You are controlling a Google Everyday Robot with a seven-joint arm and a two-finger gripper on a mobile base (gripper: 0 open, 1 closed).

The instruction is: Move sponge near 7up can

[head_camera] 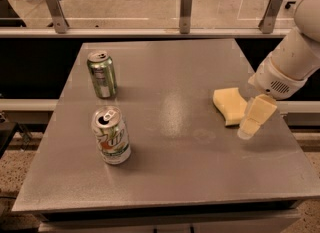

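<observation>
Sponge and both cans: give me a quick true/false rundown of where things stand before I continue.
1. The gripper is at the right edge of the sponge, over the right side of the table. True.
2. The sponge sits next to the 7up can. False: that can stands at the front left, far across the table.
3. The 7up can stands upright. True.
4. The green can lies on its side. False: it stands upright behind the 7up can.

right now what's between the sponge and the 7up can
Bare tabletop, per the camera view; the gripper hangs beside the sponge, opposite the 7up can.
</observation>
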